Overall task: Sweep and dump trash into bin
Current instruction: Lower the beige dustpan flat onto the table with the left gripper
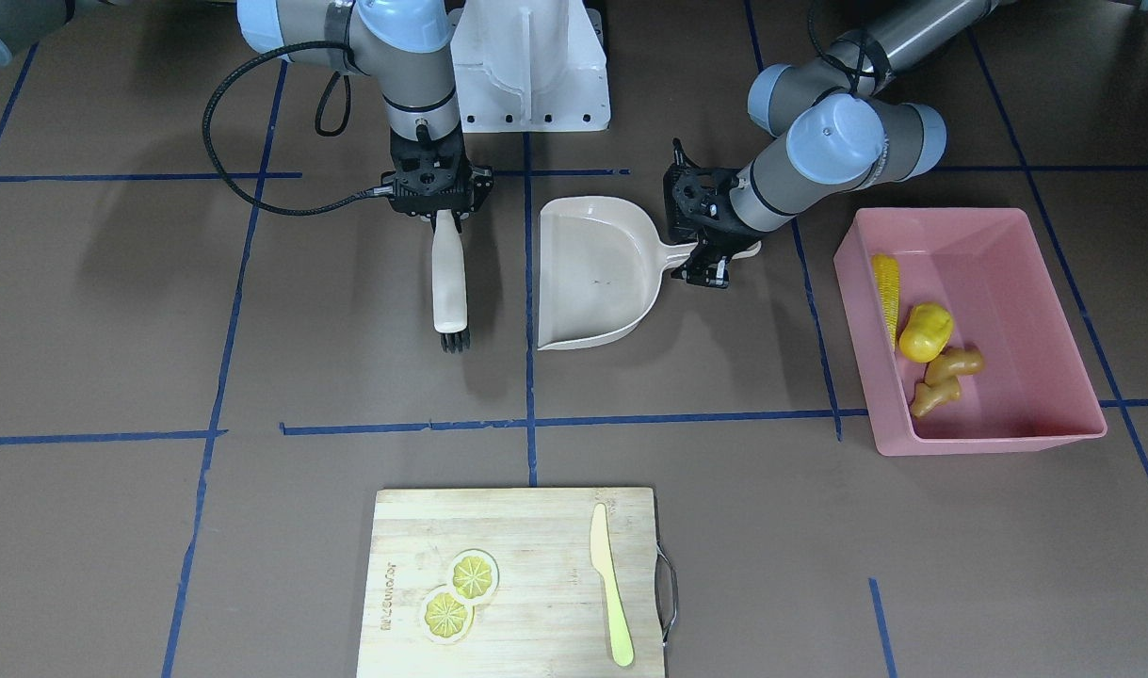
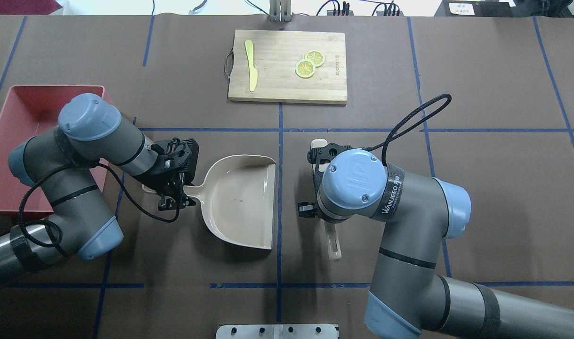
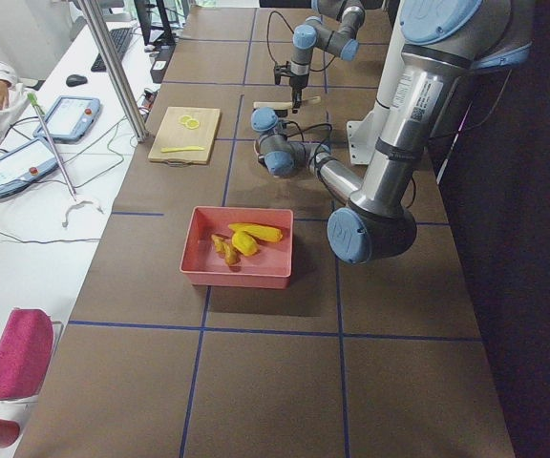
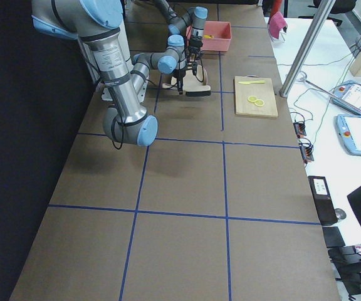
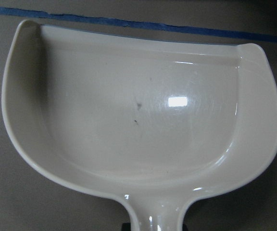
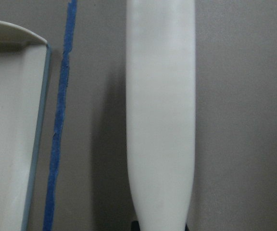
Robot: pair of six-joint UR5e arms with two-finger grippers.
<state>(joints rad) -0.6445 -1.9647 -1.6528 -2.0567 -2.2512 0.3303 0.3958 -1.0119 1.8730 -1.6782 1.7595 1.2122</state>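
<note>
The corn cob [image 1: 885,292], yellow lump [image 1: 925,331] and ginger root [image 1: 945,377] lay in the pink bin [image 1: 1054,311] at frame right, so dumping looked done. The left hand [image 1: 715,254] pinched the empty dustpan [image 1: 592,273] by its handle and the right hand [image 1: 444,215] pinched the brush [image 1: 449,282]. Next, probably, both tools needed releasing.

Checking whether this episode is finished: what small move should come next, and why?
Probably open the left gripper to release the dustpan: it lies empty on the table, and corn cob, yellow lump and ginger root are in the pink bin.
</note>
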